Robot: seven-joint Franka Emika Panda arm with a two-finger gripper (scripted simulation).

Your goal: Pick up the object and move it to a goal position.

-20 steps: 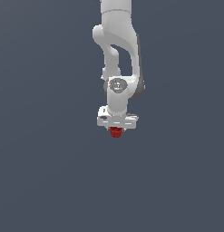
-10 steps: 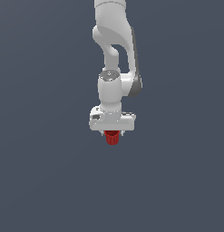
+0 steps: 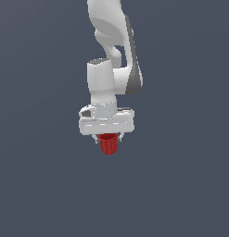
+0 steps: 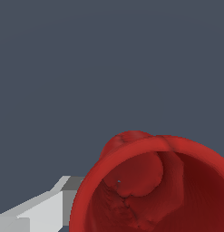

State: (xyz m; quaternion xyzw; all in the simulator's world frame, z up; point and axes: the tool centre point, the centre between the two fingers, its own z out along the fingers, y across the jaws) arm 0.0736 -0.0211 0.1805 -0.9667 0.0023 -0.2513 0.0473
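Hanging from the white Panda arm, my gripper points straight down, which I judge suits carrying toward the goal. Directly beneath the gripper's wide body sits the red cup, rim up, its hollow showing at the lower right of the wrist view. The fingers look clamped on its rim, though mostly hidden. No goal marker is visible.

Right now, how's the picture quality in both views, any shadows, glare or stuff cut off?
Exterior view: flat, even light on a plain grey-blue backdrop, no cast shadow or glare; the red cup under the white gripper is small but sharp. Wrist view: the cup fills the corner, cropped by the frame edge, its inside soft-shaded and lumpy; one pale finger shows, also cropped.
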